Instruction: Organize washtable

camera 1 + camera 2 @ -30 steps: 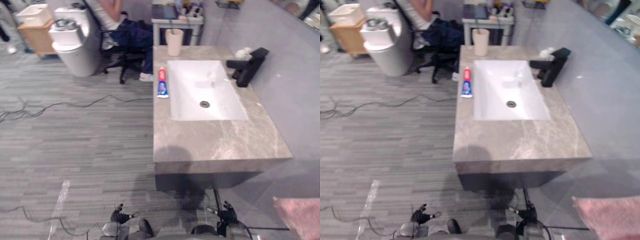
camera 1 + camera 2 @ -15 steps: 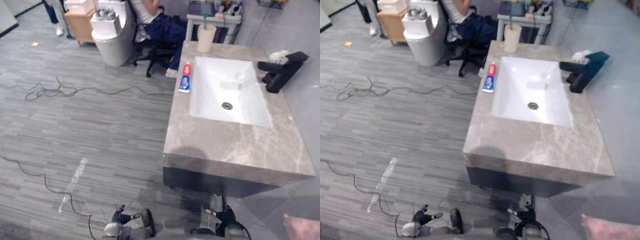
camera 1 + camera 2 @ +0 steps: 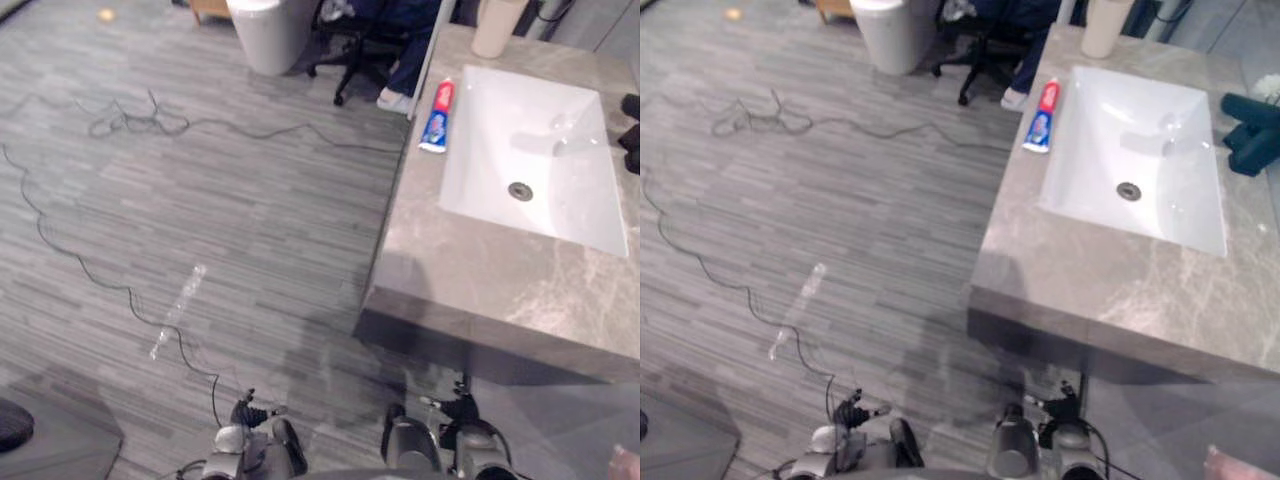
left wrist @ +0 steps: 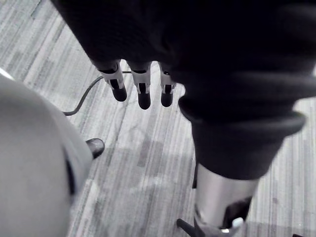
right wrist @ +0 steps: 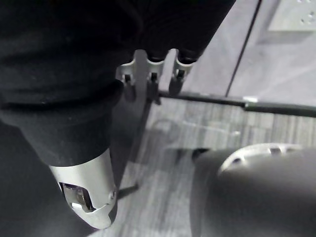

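The washtable (image 3: 470, 270) is a grey marble counter with a white sink (image 3: 530, 150), standing at the right of the eye views. A red, white and blue toothpaste tube (image 3: 435, 103) lies on the counter just left of the sink. A beige cup (image 3: 497, 15) stands at the counter's far corner, and a black faucet (image 3: 1250, 140) sits on the sink's right side. My left hand (image 3: 245, 418) and right hand (image 3: 465, 415) hang low near the floor, away from the counter. Straight relaxed fingers (image 4: 143, 96) of the left and fingers (image 5: 153, 79) of the right hold nothing.
A white toilet (image 3: 270, 30) and an office chair with a seated person (image 3: 375, 30) are at the far end of the grey floor. Cables (image 3: 130, 115) trail over the floor. A strip of clear tape lies on the floor left of the counter.
The camera has swung left and down, so the washtable now sits at the right edge. Both hands still hang at the bottom, holding nothing.
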